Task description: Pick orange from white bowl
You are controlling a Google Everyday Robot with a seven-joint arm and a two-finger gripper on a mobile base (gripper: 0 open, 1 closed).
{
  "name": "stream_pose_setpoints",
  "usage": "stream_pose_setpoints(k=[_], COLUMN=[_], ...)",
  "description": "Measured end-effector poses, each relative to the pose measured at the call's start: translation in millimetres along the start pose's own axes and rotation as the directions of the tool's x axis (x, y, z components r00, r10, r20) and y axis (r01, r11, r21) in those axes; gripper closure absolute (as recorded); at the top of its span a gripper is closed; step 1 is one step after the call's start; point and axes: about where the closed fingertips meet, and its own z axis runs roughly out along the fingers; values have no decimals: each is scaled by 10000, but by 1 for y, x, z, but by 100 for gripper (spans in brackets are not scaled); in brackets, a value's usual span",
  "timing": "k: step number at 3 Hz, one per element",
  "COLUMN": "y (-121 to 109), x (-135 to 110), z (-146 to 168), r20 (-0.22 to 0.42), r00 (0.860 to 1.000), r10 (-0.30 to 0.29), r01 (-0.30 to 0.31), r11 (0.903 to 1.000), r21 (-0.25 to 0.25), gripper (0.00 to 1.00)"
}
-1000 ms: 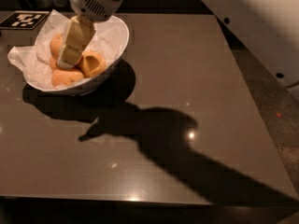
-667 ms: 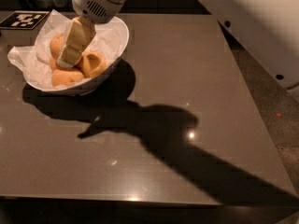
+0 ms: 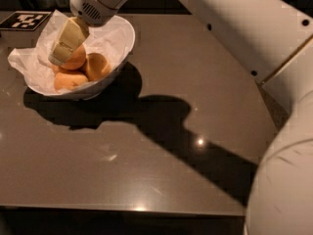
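Note:
The white bowl (image 3: pixel 122 43), lined with crumpled white paper, stands at the back left of the dark table (image 3: pixel 161 170). It holds three oranges. My gripper (image 3: pixel 61 53) reaches down into the bowl from above and lies against the top orange (image 3: pixel 77 58), the roundest one, partly covering its left side. A second orange (image 3: pixel 99 65) lies to its right and a third (image 3: pixel 68 80) in front of it.
A black-and-white marker tag (image 3: pixel 27 19) lies on the table behind the bowl at the far left. My white arm (image 3: pixel 244 28) crosses the back right, and my white body (image 3: pixel 288 180) fills the front right corner. The table's front edge (image 3: pixel 146 212) is near.
The gripper has shifted slightly left inside the bowl, uncovering more of the oranges. The arm and body now fill more of the right side of the view.

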Motion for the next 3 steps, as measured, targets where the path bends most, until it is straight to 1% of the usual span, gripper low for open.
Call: stream_pose_setpoints(k=[1,2,3], y=[-8,-12,-13], x=[4,12,17], z=[16,26,37], r20=[-17,-121,-207], r00=[9991,9968,9947], r10=[432,795,1012], r01=[-432,-797,-1018], r11=[9990,9967,9944], r21=[-124,-152,-272], gripper=[0,0,0])
